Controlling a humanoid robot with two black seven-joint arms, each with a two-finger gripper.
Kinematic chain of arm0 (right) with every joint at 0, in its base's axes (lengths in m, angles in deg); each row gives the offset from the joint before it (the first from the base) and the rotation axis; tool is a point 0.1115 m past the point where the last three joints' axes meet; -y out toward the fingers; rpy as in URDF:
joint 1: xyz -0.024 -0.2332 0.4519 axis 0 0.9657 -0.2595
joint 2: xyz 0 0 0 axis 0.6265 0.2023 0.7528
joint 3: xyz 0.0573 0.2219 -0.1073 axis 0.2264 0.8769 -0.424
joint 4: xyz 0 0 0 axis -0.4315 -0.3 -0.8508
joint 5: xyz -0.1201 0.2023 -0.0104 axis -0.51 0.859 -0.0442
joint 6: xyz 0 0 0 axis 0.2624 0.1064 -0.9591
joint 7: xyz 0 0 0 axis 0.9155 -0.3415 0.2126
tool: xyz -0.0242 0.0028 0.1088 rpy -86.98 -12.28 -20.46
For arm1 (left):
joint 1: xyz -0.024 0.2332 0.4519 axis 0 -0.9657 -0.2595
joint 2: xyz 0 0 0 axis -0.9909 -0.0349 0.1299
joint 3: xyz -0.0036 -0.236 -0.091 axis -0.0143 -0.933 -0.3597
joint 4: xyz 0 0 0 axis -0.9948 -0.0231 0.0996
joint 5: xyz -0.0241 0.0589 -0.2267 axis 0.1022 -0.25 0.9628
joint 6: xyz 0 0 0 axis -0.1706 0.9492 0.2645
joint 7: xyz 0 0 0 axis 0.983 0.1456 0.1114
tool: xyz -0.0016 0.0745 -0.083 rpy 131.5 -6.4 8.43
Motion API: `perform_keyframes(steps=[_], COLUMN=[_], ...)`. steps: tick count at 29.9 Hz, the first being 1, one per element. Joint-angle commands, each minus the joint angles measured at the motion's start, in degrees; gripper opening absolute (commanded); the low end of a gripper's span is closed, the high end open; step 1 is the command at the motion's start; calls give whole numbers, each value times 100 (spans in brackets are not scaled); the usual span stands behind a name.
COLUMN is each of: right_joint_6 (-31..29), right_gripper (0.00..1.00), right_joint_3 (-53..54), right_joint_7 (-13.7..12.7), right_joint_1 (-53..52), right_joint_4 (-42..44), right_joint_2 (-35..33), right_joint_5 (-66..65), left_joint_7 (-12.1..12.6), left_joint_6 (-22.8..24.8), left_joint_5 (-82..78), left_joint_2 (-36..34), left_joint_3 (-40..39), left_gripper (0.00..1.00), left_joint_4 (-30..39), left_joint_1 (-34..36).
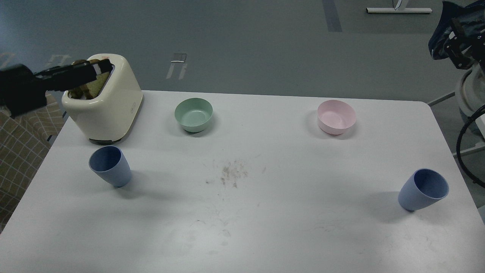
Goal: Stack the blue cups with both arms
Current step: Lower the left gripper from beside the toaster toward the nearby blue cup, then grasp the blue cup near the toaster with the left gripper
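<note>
White table (242, 227), grey floor behind. Left cup (110, 166): upright, front of toaster (104, 104). Right cup (423, 189): upright near the right edge, well apart from the first. Green bowl (193, 114), pink bowl (336, 116): rear row. Left gripper (91, 72): blurred over the toaster, opening cannot be told. Right gripper (456, 51): top-right corner, dark, opening cannot be told.

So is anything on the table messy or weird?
Yes. A patch of dark crumbs or smudges dirties the middle of the white table. Both blue cups, left and right, stand upright and far apart. The toaster holds bread. Nothing looks tipped or broken.
</note>
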Motion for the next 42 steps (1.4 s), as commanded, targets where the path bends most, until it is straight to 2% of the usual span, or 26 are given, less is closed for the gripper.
perform_keyframes(steps=[1, 2, 5, 14, 19, 27, 32, 34, 36, 37, 38, 40, 42], right_joint_6=[0, 0, 0, 0, 0, 0, 0, 0, 0, 0, 0, 0, 0], right_gripper=[100, 100, 100, 100, 100, 100, 100, 100, 100, 100, 100, 100, 100], right_joint_3=[2, 2, 2, 2, 2, 2, 11, 11, 11, 11, 11, 11, 11], right_joint_7=[0, 0, 0, 0, 0, 0, -9, 0, 0, 0, 0, 0, -9], right_joint_1=[8, 8, 16, 25, 34, 78, 78, 87, 95, 95, 95, 104, 113], right_joint_4=[15, 7, 6, -2, -11, -11, -20, -20, -20, -20, -20, -20, -20], right_joint_2=[-9, -9, 0, -9, -9, -9, -9, -9, -61, -70, -70, -70, -70], right_joint_5=[0, 0, -9, 0, 0, 0, 0, -1, 0, 0, -9, 0, 0], left_joint_7=[-57, -57, -57, -57, -57, -57, -57, -57, -57, -57, -57, -57, -57], left_joint_6=[-414, -634, -882, -839, -663, -601, -628, -628, -619, -628, -619, -619, -619], left_joint_5=[-484, -589, -1011, -1337, -1390, -1390, -1381, -1390, -1390, -1390, -1390, -1390, -1408], left_joint_2=[-570, -641, -598, 61, 667, 843, 1011, 1020, 1054, 1055, 1063, 1063, 1072], left_joint_3=[674, 921, 1230, 1450, 1494, 1503, 1661, 1670, 1670, 1670, 1670, 1670, 1670], left_gripper=[76, 76, 76, 76, 76, 67, 66, 58, 42, 38, 27, 17, 3], left_joint_4=[34, 17, -54, -756, -1319, -1390, -1460, -1495, -1513, -1513, -1521, -1539, -1548], left_joint_1=[-86, -95, -112, -104, -95, -104, -95, -95, -95, -95, -95, -95, -95])
